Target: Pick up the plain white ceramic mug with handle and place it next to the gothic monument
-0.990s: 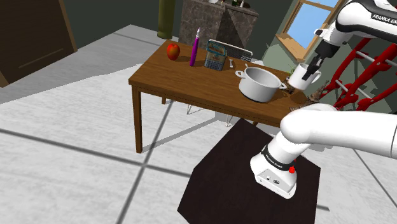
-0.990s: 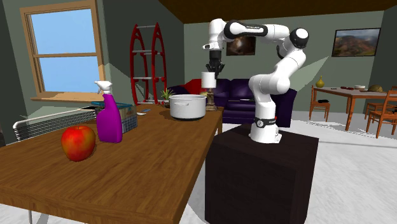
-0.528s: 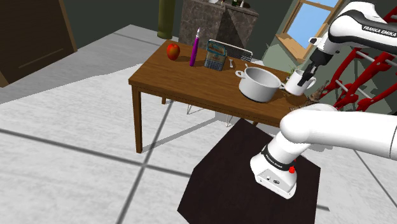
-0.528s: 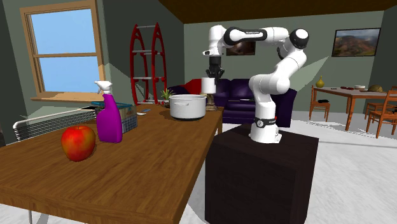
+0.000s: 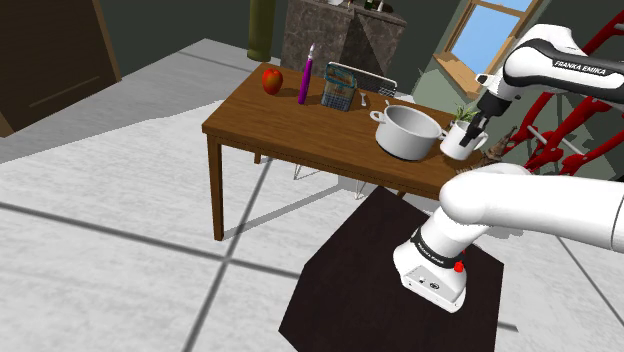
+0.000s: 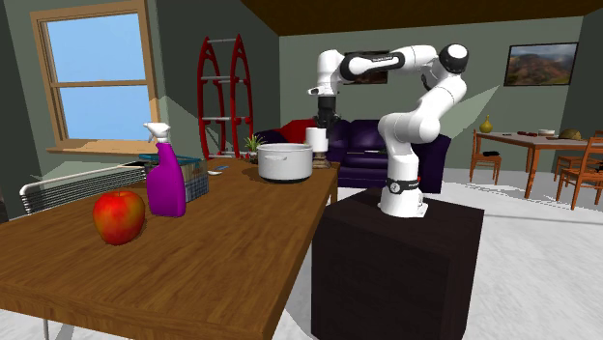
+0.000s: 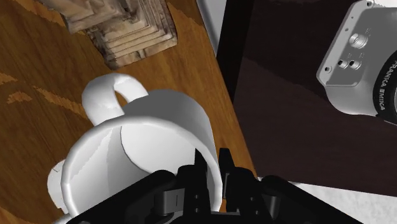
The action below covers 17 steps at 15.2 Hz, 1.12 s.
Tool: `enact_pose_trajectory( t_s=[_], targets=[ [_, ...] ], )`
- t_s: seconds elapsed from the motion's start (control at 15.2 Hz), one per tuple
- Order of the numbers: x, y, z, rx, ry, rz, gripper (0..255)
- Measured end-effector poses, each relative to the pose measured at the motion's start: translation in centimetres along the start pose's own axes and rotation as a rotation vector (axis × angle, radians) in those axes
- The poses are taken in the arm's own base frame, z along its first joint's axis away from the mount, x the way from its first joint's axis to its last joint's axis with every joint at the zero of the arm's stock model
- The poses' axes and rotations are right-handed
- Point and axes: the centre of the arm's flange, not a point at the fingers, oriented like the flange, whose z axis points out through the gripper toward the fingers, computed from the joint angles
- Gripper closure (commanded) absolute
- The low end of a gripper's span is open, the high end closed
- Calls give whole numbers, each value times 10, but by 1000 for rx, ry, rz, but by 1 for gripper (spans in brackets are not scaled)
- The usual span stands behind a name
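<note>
A plain white mug (image 7: 137, 143) with a handle hangs from my gripper (image 7: 210, 167), which is shut on its rim with one finger inside and one outside. It is low over the wooden table (image 7: 38, 127), near the edge that faces the stand. The stepped grey-brown foot of the monument (image 7: 127, 32) stands just beyond the mug's handle. In the shoulder view the mug (image 5: 461, 141) is right of the pot (image 5: 408, 133), under the gripper (image 5: 479, 120). In the second exterior view the mug (image 6: 316, 139) sits behind the pot (image 6: 285, 161). Whether it touches the table I cannot tell.
Along the table (image 5: 300, 125) stand a red apple (image 5: 272, 80), a purple spray bottle (image 5: 304, 75) and a blue basket (image 5: 340, 88). The black stand (image 7: 299, 102) and the arm's base (image 7: 362, 63) lie close beside the table edge. A red rack (image 6: 220, 92) stands behind.
The arm has come down with the mug, from above the pot's rim level to low over the table beside the pot, shifting slightly toward the shoulder view's left. The grip stays the same.
</note>
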Motion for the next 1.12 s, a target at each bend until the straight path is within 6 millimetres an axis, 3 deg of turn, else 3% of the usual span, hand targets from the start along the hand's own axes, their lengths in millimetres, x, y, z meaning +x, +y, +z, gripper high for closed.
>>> enact_pose_trajectory(
  t_s=[1.12],
  targets=[
    [0, 0, 88, 0, 0, 0, 255]
  ],
)
